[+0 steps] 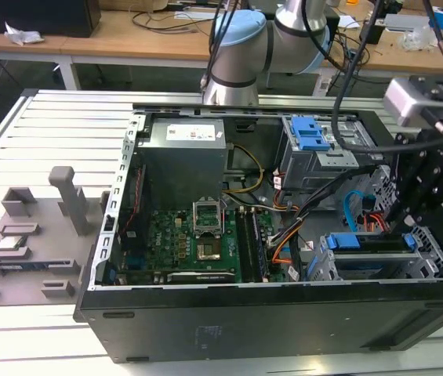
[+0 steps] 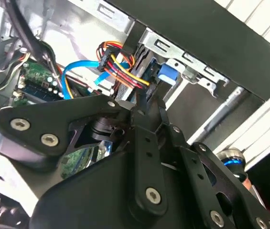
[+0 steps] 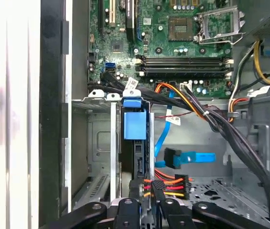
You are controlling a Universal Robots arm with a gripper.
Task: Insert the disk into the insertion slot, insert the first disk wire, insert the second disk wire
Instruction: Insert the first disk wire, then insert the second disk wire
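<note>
With the disk (image 3: pixel 135 125) apparently seated in the slot (image 3: pixel 99 143), the gripper (image 3: pixel 146 191) clenches the wire plug (image 3: pixel 170 183) just behind the disk; mating calls for square alignment.

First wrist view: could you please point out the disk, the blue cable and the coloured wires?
disk (image 3: pixel 135 125), first wrist view, on its blue bracket.
blue cable (image 3: pixel 197 157), first wrist view, on its flat end.
coloured wires (image 3: pixel 175 181), first wrist view, on the orange strand.

A pale grey ribbed metal surface (image 1: pixel 33 133) in front; behind it, light wooden desks (image 1: pixel 119 39) on white legs, strewn with cables (image 1: pixel 162 19), over a dark floor (image 1: pixel 17 78)
</note>
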